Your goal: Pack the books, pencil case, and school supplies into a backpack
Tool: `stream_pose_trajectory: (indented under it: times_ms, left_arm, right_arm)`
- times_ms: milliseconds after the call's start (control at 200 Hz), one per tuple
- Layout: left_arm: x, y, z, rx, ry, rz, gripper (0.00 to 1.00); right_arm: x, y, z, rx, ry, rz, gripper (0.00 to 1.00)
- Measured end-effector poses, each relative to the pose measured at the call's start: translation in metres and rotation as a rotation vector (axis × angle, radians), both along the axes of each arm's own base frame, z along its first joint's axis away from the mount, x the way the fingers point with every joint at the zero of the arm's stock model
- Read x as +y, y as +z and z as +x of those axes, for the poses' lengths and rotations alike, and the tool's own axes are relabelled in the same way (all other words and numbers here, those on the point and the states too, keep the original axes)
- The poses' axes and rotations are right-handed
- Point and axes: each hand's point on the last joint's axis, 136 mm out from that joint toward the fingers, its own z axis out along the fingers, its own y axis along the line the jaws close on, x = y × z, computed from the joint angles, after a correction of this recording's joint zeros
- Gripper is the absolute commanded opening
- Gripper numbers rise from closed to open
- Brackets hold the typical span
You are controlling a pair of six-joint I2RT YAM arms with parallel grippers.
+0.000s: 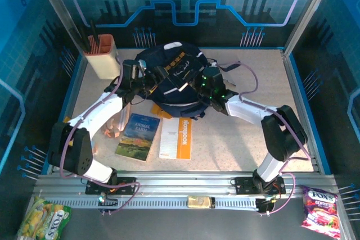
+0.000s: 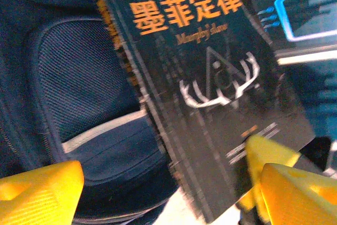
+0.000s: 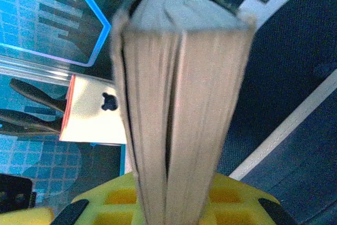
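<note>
Black book [image 2: 210,93] gripped by our right tool [image 3: 174,204] above the backpack [image 2: 79,77]; our left tool [image 2: 158,188] stands open. We should lower it squarely inside.

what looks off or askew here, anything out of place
The dark book is the odd one: it hangs tilted over the backpack, pinched at one edge by the right gripper, its pages gaping apart. Animal Farm lies skewed on the table.
</note>
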Motion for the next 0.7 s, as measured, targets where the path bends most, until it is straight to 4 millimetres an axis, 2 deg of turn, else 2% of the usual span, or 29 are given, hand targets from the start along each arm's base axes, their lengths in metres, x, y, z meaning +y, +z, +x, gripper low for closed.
stream_pose_trajectory:
  times_ms: [125, 215, 370, 460, 580, 700]
  left_arm:
    - [-0.001, -0.004, -0.008, -0.019, -0.08, 0.104, 0.93]
    - [-0.011, -0.005, -0.015, -0.043, -0.149, 0.174, 0.99]
    - [-0.044, 0.0, -0.022, -0.137, -0.296, 0.302, 0.99]
    - [-0.063, -0.003, -0.021, -0.182, -0.376, 0.385, 0.99]
    - [-0.082, -0.017, -0.013, -0.211, -0.475, 0.529, 0.98]
    - [-0.096, -0.034, -0.001, -0.221, -0.566, 0.666, 0.95]
  right_arm:
    - [-0.025, 0.015, 0.002, -0.041, -0.042, -0.05, 0.04]
    - [-0.047, 0.03, -0.003, -0.068, -0.073, -0.072, 0.04]
    - [-0.093, 0.059, -0.02, -0.087, -0.123, -0.1, 0.04]
    - [-0.118, 0.067, -0.028, -0.08, -0.142, -0.103, 0.03]
    - [-0.148, 0.058, -0.036, -0.033, -0.157, -0.101, 0.03]
    - [-0.172, 0.03, -0.045, 0.049, -0.171, -0.109, 0.03]
